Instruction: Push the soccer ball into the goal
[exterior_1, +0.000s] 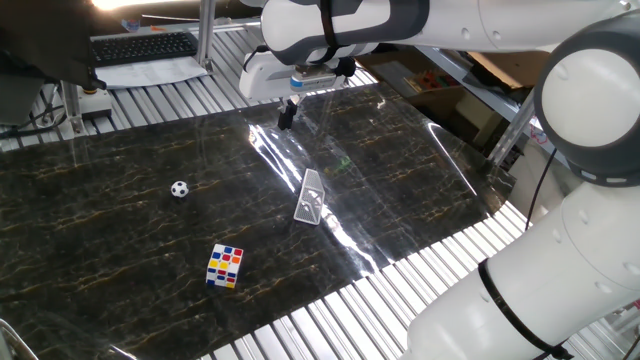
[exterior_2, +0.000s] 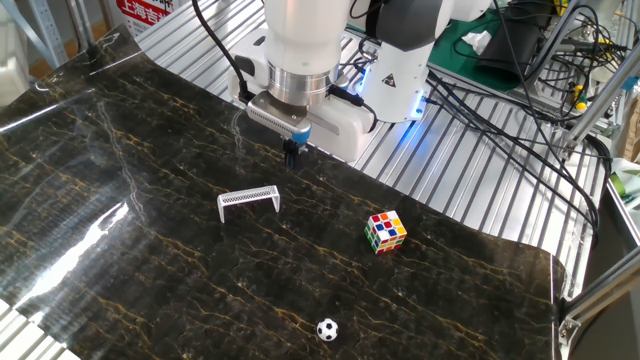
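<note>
My gripper (exterior_2: 292, 157) hangs with fingers pressed together and nothing held, behind the goal (exterior_2: 249, 200), so I'd swing wide past the goal to the soccer ball (exterior_2: 327, 329), well apart from it, avoiding the puzzle cube (exterior_2: 386, 231).
</note>
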